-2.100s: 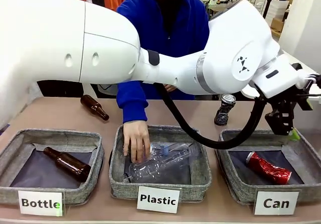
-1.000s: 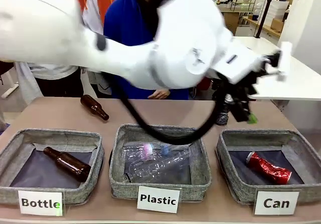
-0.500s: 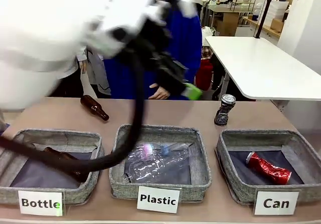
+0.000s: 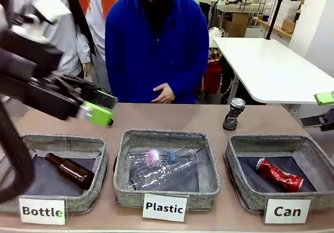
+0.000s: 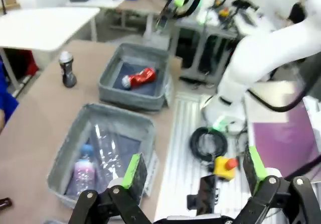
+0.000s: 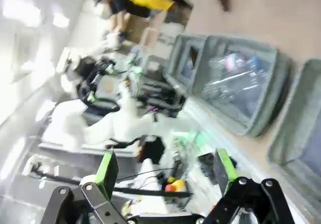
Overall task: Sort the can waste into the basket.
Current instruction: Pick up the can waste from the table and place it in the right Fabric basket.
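Observation:
A crushed red can (image 4: 279,174) lies in the grey basket (image 4: 241,188) labelled "Can" at the front right. A dented dark can (image 4: 234,114) with a silver top stands upright on the table just behind that basket. My left gripper (image 4: 103,106) hangs open over the table's left side, above the "Bottle" basket's far edge, with nothing in it. My right gripper (image 4: 319,110) is open at the right edge, above the Can basket's far right corner. The left wrist view shows open fingers (image 5: 132,172), the red can (image 5: 138,78) in its basket (image 5: 131,97), and the dark can (image 5: 66,69).
The middle "Plastic" basket (image 4: 122,188) holds clear bottles (image 4: 162,167). The "Bottle" basket (image 4: 99,191) holds a brown bottle (image 4: 70,170). A person in blue stands at the far edge, one hand (image 4: 166,94) near the table. A white table (image 4: 266,71) stands behind on the right.
My left arm has swung from the right side across to the left. The right gripper has come in at the right edge. The person's hand has left the Plastic basket.

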{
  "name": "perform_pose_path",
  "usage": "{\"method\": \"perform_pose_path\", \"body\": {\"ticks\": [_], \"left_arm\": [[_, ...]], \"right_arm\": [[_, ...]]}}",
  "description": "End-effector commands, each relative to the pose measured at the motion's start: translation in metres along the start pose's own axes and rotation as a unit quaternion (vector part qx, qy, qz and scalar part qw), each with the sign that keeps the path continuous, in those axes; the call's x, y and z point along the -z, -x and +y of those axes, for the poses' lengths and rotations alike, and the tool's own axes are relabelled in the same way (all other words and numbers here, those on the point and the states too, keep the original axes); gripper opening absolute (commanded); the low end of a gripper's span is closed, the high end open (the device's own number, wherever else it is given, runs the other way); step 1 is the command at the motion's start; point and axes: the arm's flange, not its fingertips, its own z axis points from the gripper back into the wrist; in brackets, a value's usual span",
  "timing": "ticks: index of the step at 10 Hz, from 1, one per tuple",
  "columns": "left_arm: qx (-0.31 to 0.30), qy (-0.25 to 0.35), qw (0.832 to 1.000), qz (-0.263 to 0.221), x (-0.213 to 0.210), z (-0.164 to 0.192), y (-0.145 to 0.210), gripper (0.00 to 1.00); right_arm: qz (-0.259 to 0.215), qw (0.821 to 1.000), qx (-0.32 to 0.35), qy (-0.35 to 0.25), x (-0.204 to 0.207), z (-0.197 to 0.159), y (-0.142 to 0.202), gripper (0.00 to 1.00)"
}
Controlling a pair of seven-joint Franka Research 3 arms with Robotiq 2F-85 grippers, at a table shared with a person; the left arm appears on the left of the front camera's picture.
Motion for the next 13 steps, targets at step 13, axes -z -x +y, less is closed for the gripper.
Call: {"method": "perform_pose_path", "body": {"ticks": [13], "left_arm": [[-0.279,0.175,0.904,-0.273,-0.117,0.126,0.125,1.00]], "right_arm": [[-0.035,0.998,0.034,-0.046,-0.032,-0.020,0.013,1.00]]}}
